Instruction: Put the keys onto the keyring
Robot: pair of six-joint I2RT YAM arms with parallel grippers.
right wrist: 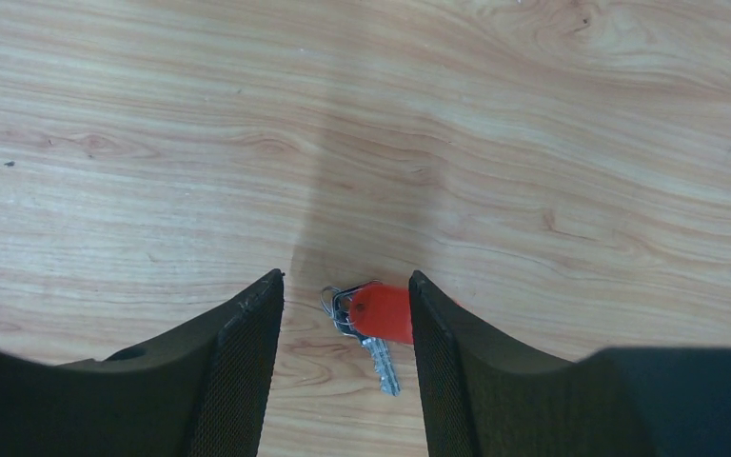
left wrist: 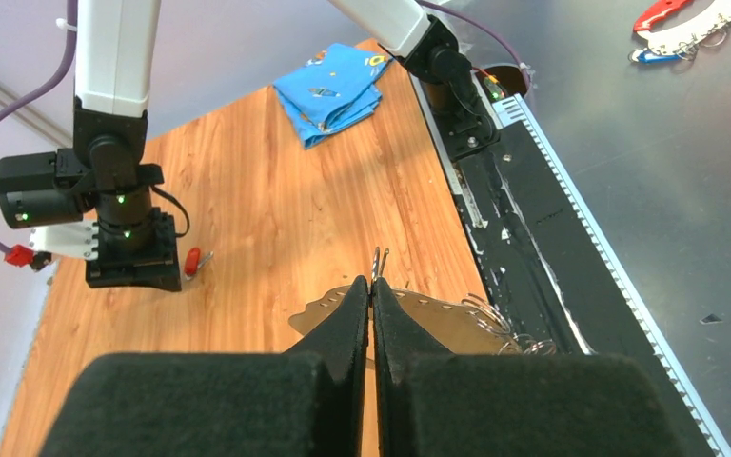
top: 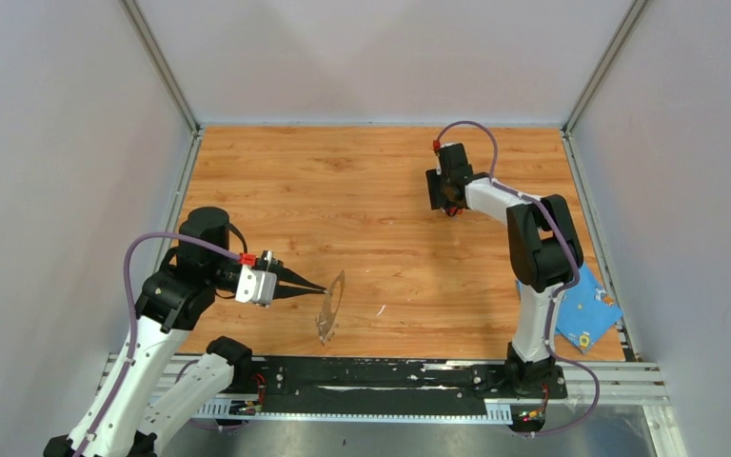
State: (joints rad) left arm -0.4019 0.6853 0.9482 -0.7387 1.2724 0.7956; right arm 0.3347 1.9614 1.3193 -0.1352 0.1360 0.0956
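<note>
Plainly, the left gripper is pressing its fingers fully together and pinching the rim of the keyring. Its arm is reaching in high from the near-left corner, with the wrist lying almost level and the black fingers pointing toward the middle of the table. The keyring is standing tilted on edge just past the fingertips. Whether its lower rim is touching the wood I cannot tell. In the left wrist view the closed left gripper is covering the pinch point, so the keyring is showing only as a grey jagged band on either side, with thin wire loops bunching at its right end.

The right gripper is hanging over the far right part of the table, its arm bending high at the elbow and its wrist pointing down at a slant. Its fingers are standing well apart and holding nothing. In the right wrist view the red key is lying flat on the wood between the fingers of the right gripper, with its head just beside one finger and partly running behind it. The left wrist view is showing the red key just beside the right gripper. From above, the gripper is hiding most of the key. A blue cloth is lying at the near-right corner, well apart from both grippers.
</note>
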